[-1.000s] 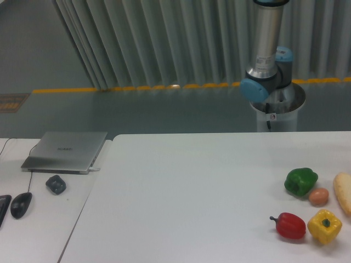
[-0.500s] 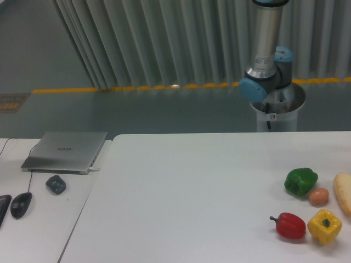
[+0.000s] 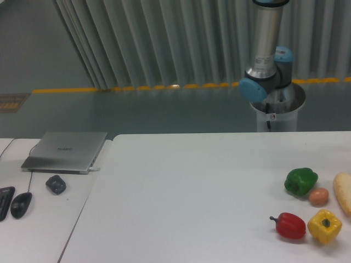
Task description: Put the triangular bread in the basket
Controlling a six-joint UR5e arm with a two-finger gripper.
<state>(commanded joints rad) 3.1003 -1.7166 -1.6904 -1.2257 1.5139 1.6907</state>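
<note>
Item: pale cream-tan, smooth, elongated triangular bread [image 3: 343, 193], lying at the far right edge of the white worktop [image 3: 192, 192], partly cut off by the frame. It sat just beside a small brown egg [image 3: 318, 196], which itself lay close against a glossy green bell pepper [image 3: 300, 181]. In front of these stood a blocky yellow bell pepper [image 3: 324, 226] and a red bell pepper with a dark stem [image 3: 289, 225], side by side

Orientation: long axis ran roughly front to back, leaning slightly toward the right as it neared the camera; the rounded tip pointed away, toward the arm's pedestal. The nearer end was out of view

Handling, as judged: probably light and fairly stiff, with a smooth skin that could slip under a narrow grip. Best taken across the short width near the middle of its length, fingers square to the long axis, clear of the egg

Robot: only the grey column and blue-capped joints of the arm [image 3: 266, 60] showed, behind the worktop. The pincer was out of frame, so whether it was open or closed was not observable. No basket appeared in view

Also present, on the left side table [image 3: 38, 230]: a closed silver laptop [image 3: 66, 151], a dark computer mouse [image 3: 21, 204], a small dark grey object [image 3: 55, 183]
</note>
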